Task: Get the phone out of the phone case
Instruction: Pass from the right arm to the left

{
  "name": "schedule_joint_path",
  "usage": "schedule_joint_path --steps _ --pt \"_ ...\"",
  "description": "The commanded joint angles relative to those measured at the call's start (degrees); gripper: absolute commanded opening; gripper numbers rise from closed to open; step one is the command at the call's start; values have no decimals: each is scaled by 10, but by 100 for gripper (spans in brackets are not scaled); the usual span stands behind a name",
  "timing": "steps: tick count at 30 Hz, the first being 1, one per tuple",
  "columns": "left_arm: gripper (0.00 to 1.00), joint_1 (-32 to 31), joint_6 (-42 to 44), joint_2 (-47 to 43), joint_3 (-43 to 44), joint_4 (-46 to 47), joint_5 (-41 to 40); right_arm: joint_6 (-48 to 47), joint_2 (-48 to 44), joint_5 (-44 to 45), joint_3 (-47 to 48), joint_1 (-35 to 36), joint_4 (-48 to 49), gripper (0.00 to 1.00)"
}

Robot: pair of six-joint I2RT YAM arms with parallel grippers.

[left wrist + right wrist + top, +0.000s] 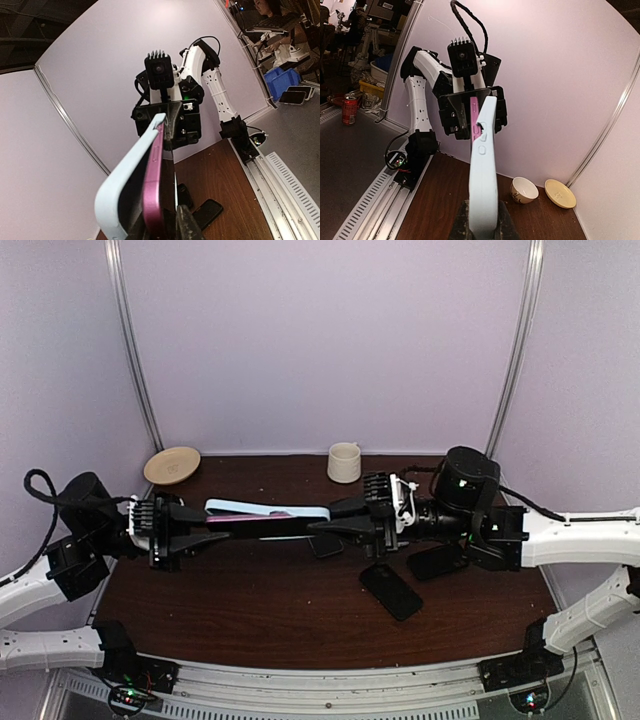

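A pink phone (pixel 250 518) in a light blue phone case (pixel 232 507) hangs level above the table, held between both arms. My left gripper (pixel 195 525) is at its left end and my right gripper (pixel 325 523) at its right end. In the left wrist view the phone (pixel 154 185) stands peeled away from the case (pixel 122 175) at the near end, and my left gripper (pixel 165 225) is closing on the phone's edge. In the right wrist view my right gripper (pixel 482 225) is shut on the case (pixel 484 175). The phone (pixel 474 117) shows out of the case only at the far end.
A cream cup (pixel 344 462) and a tan saucer (pixel 172 465) stand at the back of the brown table (pixel 250 610). Three black phones lie below the right arm: one (pixel 391 590) near the middle, another (pixel 436 561) beside it, a third (pixel 325 545) under the right gripper.
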Motion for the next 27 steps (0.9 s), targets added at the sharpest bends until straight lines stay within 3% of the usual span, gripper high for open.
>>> schedule_joint_path --steps 1,11,15,19,22,27 --pt "16 0 -4 -1 -10 18 -18 29 -2 10 -3 8 132 0" --pt "14 0 -5 0 -11 19 -12 54 18 3 -6 9 180 0" --pt "0 1 6 3 -8 7 -13 65 28 -5 -5 9 184 0" --pt "0 0 12 3 -8 2 -19 68 26 6 -11 10 165 0" --pt "0 0 18 4 -7 -4 -24 65 13 39 -22 10 124 32" --pt "0 0 63 11 2 -53 -46 70 -21 87 -46 10 28 56"
